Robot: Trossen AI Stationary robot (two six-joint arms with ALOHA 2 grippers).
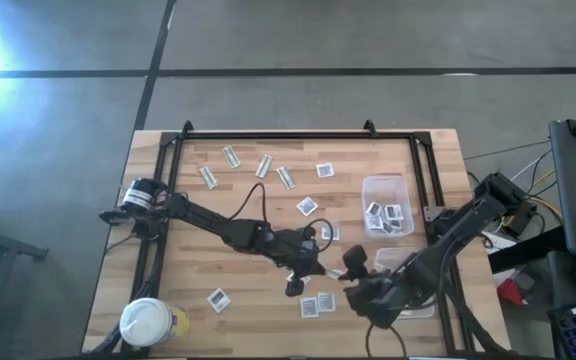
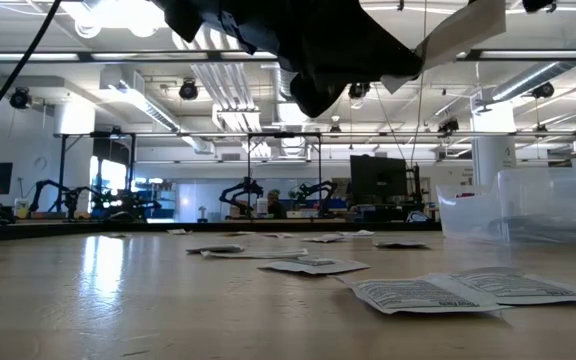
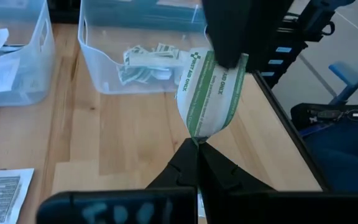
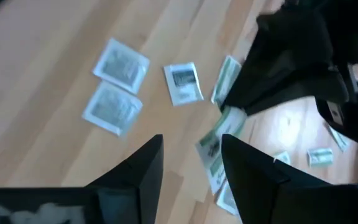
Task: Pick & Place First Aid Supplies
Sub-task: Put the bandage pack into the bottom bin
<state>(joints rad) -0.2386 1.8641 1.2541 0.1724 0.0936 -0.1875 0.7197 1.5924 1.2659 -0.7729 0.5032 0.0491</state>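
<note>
Mid-carry with one green-and-white strip (image 3: 207, 93): pinched by its lower tip in the left gripper (image 3: 194, 144), fingers closed on it, lifted clear of the table (image 3: 123, 143) near centre. Curling and flopping upward from the pinch, so only a thin edge grip by the look of it.

Probably bound for the clear tub (image 3: 104, 74) just ahead, the one already holding similar green strips. Not for the neighbouring tub (image 3: 36, 56), which holds white square packets.

Doing it well:
- Hold the pinch firm until the right gripper has the strip; avoid fast wrist swings, since a light, floppy strip can peel out of an edge grip.
- Carry high enough for the hanging end to clear the tub wall, then centre over the opening before releasing.
- Lower a bit inside the rim before opening; likely to flutter and land outside if dropped from high.
- Mind the right arm: crossing the strip's top in the left wrist view, can't tell whether touching. Hold still and let it take the strip.

Right gripper (image 4: 191, 168) moving in just beside the left one, fingers apart, holding nothing, above loose white packets (image 4: 121, 65) and a few more strips on the wood. Best closed on the strip, then sent to the tub with it.

Plenty of packets scattered across the table, so early-to-middle in the job at a guess.
</note>
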